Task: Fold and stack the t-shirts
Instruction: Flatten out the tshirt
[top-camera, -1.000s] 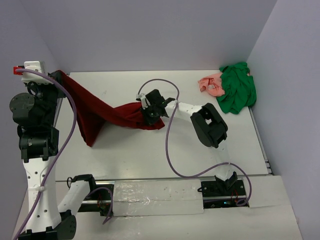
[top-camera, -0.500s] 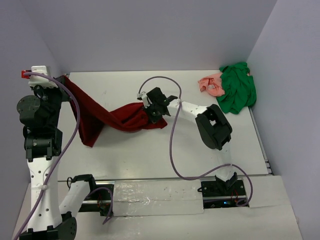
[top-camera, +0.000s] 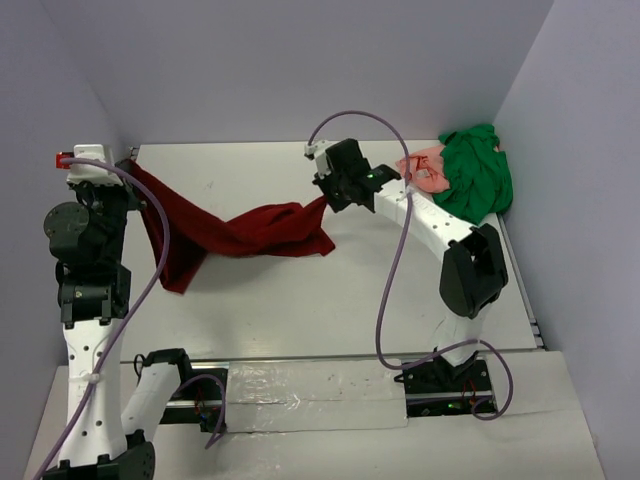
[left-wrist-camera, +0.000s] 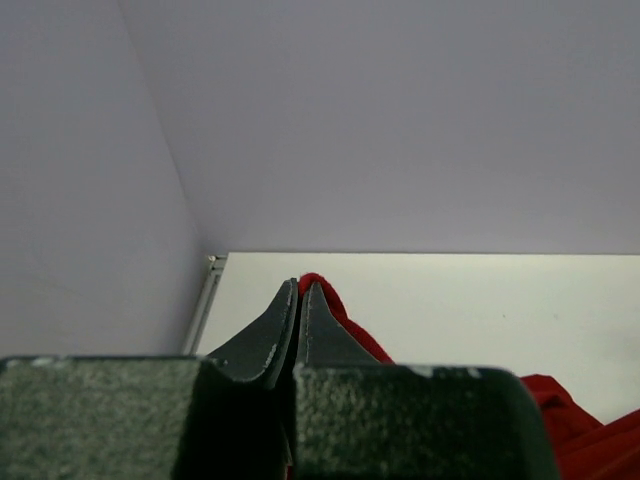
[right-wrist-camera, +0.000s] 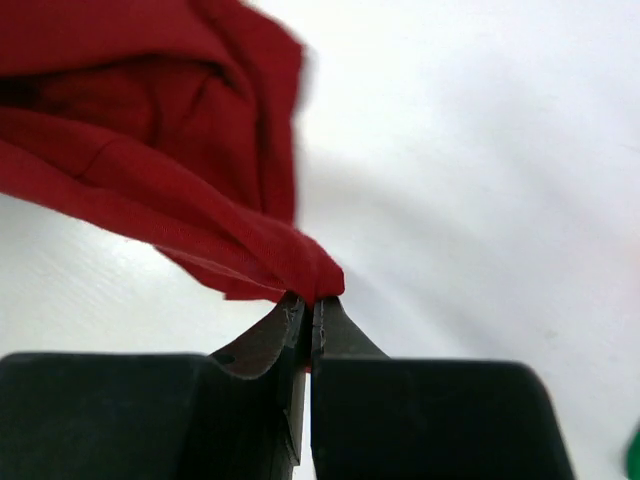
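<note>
Maroon t-shirt (top-camera: 240, 230) hangs as a sagging band over the left-centre of the table (top-camera: 300, 300). One end is raised at the far left edge, the other is raised near the middle back, and a loose flap drapes to the surface at left. Left fingers (left-wrist-camera: 290, 315) are pressed together, pinching the shirt's left end; right fingers (right-wrist-camera: 295, 320) are pressed together on a bunched fold at its right end. Green t-shirt (top-camera: 475, 185) and salmon-pink t-shirt (top-camera: 422, 170) lie crumpled, touching, in the far right corner.
</note>
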